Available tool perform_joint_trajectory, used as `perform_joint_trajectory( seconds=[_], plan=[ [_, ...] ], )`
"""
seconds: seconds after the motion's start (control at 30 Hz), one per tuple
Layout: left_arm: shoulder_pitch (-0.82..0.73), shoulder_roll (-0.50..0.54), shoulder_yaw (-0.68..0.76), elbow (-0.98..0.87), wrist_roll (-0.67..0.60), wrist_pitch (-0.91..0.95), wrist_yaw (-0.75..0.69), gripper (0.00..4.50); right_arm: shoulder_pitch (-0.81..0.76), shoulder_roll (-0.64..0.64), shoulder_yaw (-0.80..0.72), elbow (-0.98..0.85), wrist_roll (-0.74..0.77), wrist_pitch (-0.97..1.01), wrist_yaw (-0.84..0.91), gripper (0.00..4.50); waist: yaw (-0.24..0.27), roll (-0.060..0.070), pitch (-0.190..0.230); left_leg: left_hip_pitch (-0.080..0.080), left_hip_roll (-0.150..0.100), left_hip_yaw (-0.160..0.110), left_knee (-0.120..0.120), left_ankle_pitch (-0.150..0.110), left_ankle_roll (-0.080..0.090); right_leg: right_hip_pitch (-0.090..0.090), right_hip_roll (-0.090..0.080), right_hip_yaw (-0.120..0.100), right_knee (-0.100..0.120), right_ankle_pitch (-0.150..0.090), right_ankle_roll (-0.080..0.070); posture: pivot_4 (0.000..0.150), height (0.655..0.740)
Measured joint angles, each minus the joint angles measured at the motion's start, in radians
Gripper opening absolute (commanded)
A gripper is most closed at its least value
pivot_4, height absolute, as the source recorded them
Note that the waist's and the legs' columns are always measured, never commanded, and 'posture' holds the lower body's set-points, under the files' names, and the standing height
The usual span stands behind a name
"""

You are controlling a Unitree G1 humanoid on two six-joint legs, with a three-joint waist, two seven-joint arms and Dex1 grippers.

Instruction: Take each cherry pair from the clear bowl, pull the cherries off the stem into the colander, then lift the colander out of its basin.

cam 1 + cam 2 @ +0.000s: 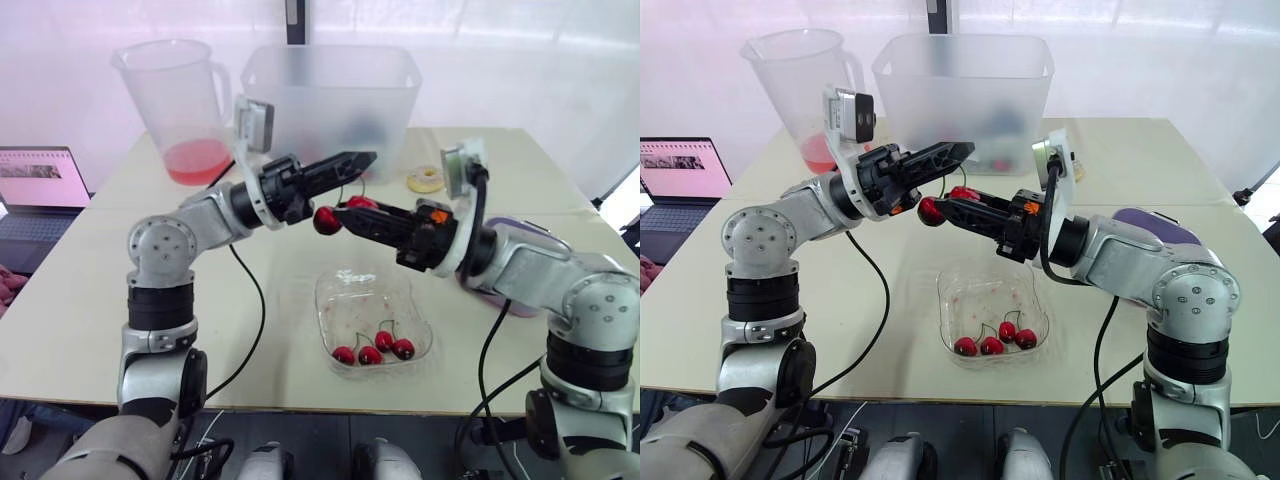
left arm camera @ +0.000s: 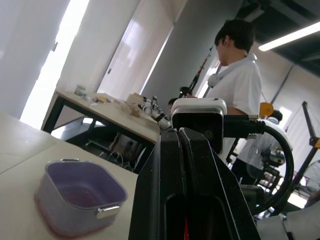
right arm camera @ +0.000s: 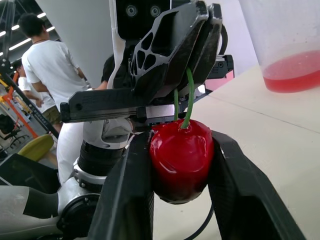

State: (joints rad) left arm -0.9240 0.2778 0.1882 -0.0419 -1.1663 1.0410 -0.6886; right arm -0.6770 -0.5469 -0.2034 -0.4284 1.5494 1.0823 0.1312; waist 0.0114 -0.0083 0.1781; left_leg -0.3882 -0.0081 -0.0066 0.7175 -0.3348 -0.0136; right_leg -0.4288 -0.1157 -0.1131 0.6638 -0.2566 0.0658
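Cherry (image 3: 181, 157) is clamped between the two fingers of the right gripper (image 1: 342, 216), held in the air above the clear bowl (image 1: 350, 300). Its green stem (image 3: 189, 100) goes up into the left gripper (image 1: 360, 158), whose fingers are pressed together on it just above the fruit. The left gripper's fingers are above the right one's over the table (image 1: 80, 300). More cherries (image 1: 372, 352) lie in the bowl. The purple colander (image 2: 82, 192) sits in its basin (image 2: 60, 222) behind the right arm.
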Motion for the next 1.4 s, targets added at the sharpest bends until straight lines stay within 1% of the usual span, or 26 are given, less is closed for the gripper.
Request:
perform_joint_trajectory(
  seconds=[0.27,0.37,0.4,0.43,0.77,0.93,1.2,1.27,1.3,1.4],
  plan=[
    [0.000,0.000,-0.007,0.000,-0.001,0.001,0.001,0.00,0.011,-0.042,0.012,0.000,0.030,-0.040,-0.007,1.66,0.001,0.000,0.000,0.000,0.000,0.000,0.000,-0.002,0.003,0.000,0.000,0.000,0.000,0.000,0.000,0.150,0.6886],
    [0.000,0.000,-0.009,0.000,-0.001,0.001,0.001,0.00,0.021,-0.064,0.014,0.000,0.046,-0.045,-0.003,0.78,0.001,0.000,0.000,0.000,0.000,0.000,0.000,-0.002,0.004,0.000,0.000,0.000,0.000,0.000,0.000,0.150,0.6886],
    [0.000,0.000,-0.010,0.000,-0.001,0.001,0.002,0.00,0.024,-0.067,0.015,0.000,0.047,-0.049,0.000,0.57,0.000,0.000,0.000,0.000,0.000,0.000,0.000,-0.002,0.004,0.000,0.000,0.000,0.000,0.000,0.000,0.150,0.6886],
    [0.000,0.000,-0.011,0.000,-0.001,0.001,0.002,0.00,0.026,-0.072,0.016,0.000,0.049,-0.052,0.003,0.52,0.000,0.000,0.000,0.000,0.000,0.000,0.000,-0.002,0.004,0.000,0.000,0.000,0.000,0.000,0.000,0.150,0.6886],
    [0.000,-0.003,-0.022,0.000,0.000,0.001,0.002,0.00,0.041,-0.140,0.035,0.005,0.054,-0.063,0.064,0.52,0.002,0.000,0.000,0.000,0.000,0.000,0.000,-0.002,0.004,0.000,0.000,0.000,-0.001,0.000,0.000,0.150,0.6886],
    [0.000,0.000,-0.019,0.003,0.024,-0.043,-0.001,0.00,0.142,-0.230,0.034,0.033,0.032,-0.024,0.123,0.52,0.002,-0.001,0.001,-0.001,0.000,0.000,0.000,-0.003,0.006,0.000,0.000,0.000,-0.001,0.000,0.000,0.150,0.6886],
    [0.000,0.001,-0.017,0.004,0.039,-0.051,-0.020,0.00,0.204,-0.263,0.024,0.045,0.024,-0.018,0.196,0.52,0.003,-0.001,0.001,-0.001,0.001,0.000,0.000,-0.003,0.006,0.000,0.001,0.000,-0.002,0.000,0.000,0.150,0.6886],
    [0.000,0.000,-0.017,0.004,0.043,-0.051,-0.020,0.00,0.205,-0.289,0.004,0.063,-0.001,-0.021,0.221,0.52,0.004,-0.001,0.001,-0.001,0.000,0.000,0.001,-0.003,0.006,0.000,0.001,0.000,-0.002,0.000,0.000,0.150,0.6886],
    [0.000,0.001,-0.017,0.003,0.045,-0.052,-0.020,0.00,0.205,-0.327,-0.019,0.091,-0.036,-0.026,0.240,0.52,0.005,-0.001,0.001,-0.001,0.000,0.000,0.001,-0.004,0.006,0.000,0.000,0.000,-0.002,0.000,0.000,0.150,0.6886],
    [0.011,0.004,-0.018,-0.003,0.069,-0.076,-0.029,0.00,0.192,-0.445,-0.071,0.212,-0.204,-0.070,0.278,0.52,0.004,-0.001,0.001,-0.001,-0.001,0.001,0.001,-0.004,0.008,0.000,-0.001,0.000,-0.002,0.000,0.000,0.150,0.6886]
  ],
)
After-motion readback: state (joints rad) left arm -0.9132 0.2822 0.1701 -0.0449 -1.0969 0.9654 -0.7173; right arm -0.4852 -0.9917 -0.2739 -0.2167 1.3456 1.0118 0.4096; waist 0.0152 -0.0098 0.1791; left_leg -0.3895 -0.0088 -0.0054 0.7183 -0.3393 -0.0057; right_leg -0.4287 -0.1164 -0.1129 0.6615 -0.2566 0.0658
